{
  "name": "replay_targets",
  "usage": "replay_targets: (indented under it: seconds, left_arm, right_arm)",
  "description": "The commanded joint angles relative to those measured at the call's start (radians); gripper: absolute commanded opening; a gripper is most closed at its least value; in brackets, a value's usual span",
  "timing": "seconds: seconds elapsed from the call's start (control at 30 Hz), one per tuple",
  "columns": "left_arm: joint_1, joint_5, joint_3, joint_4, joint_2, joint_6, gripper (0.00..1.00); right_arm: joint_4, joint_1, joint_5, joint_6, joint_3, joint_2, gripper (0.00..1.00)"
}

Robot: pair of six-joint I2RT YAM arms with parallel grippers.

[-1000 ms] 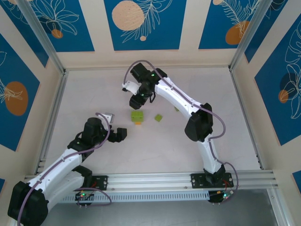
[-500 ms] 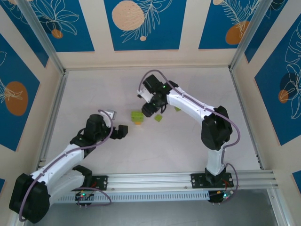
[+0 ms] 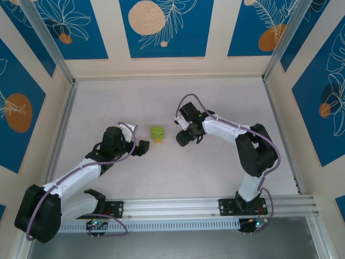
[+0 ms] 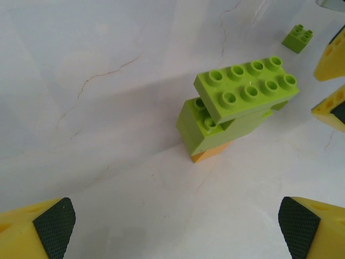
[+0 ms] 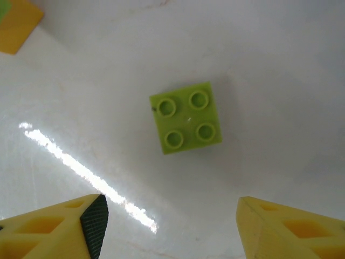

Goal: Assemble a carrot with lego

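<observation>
- From above, we see the carrot between our arms, with the left gripper just beside it.
- Left wrist: our jaws are spread and empty, and the carrot lies ahead with its long top crosswise.
- Right wrist: our right gripper is spread and empty, with a loose green brick straight ahead.

table: pale, glossy, marble-like top with thin brown hairline veins; glare streak at lower left of right wrist view.
lego stack, centre of top view: lime-green bricks, eight-stud one on top set askew, orange brick at base touching table.
loose square brick: lime-green, four studs up, flat on table, apart from stack.
</observation>
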Motion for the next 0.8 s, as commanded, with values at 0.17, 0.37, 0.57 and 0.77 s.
replay_targets:
  seconds: [0.17,0.37,0.57,0.77]
  left_arm:
    - [-0.013,0.032,0.011,0.031,0.006,0.012,0.99]
    - [-0.014,0.044,0.019,0.035,0.028,0.014,0.99]
    - [-0.014,0.045,0.021,0.037,0.033,0.015,0.99]
    - [-0.014,0.047,0.024,0.037,0.039,0.015,0.99]
  right_arm:
    - [0.108,-0.055,-0.118,-0.053,0.010,0.046,0.68]
    - [0.082,-0.047,-0.130,-0.069,0.055,0.104,0.68]
    - [0.047,-0.040,-0.117,-0.076,0.104,0.155,0.67]
    - [0.013,-0.023,-0.092,-0.085,0.151,0.205,0.51]
